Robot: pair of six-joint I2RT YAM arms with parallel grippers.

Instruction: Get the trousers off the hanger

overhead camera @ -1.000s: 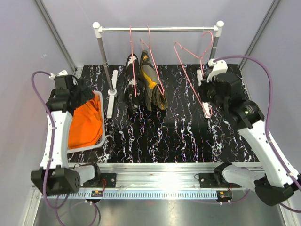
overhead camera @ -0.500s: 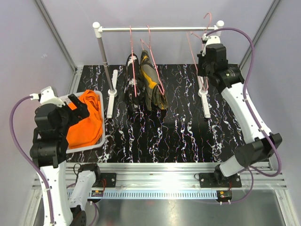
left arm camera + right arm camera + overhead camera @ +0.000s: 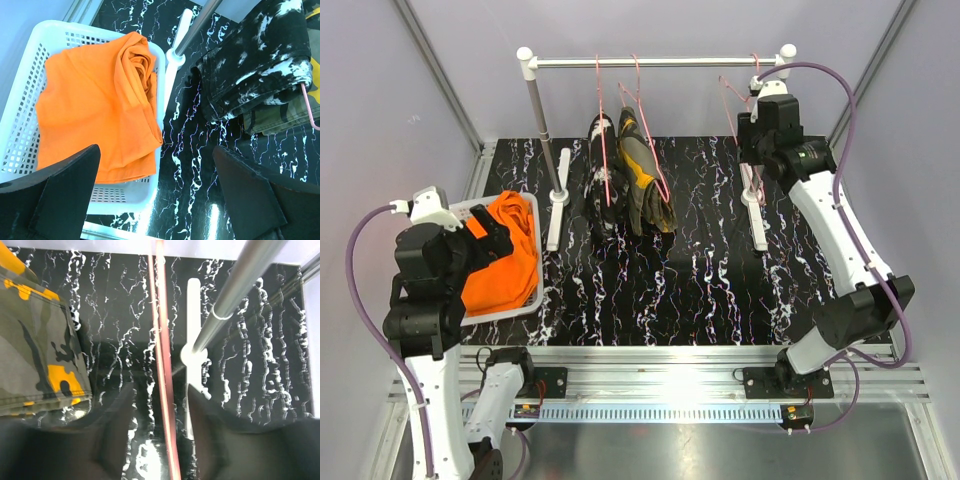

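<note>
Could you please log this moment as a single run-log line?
left gripper open over basket | orange trousers in basket | right gripper open around empty pink hanger | black trousers, olive trousers hung on rail

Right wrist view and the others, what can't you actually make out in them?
- Right wrist: pink hanger blurred; hook and lower end cut off by frame edges.
- Left wrist: black speckled trousers cut off at the top edge; how they hang is unseen.
- Top view: white basket partly hidden by the left arm.
</note>
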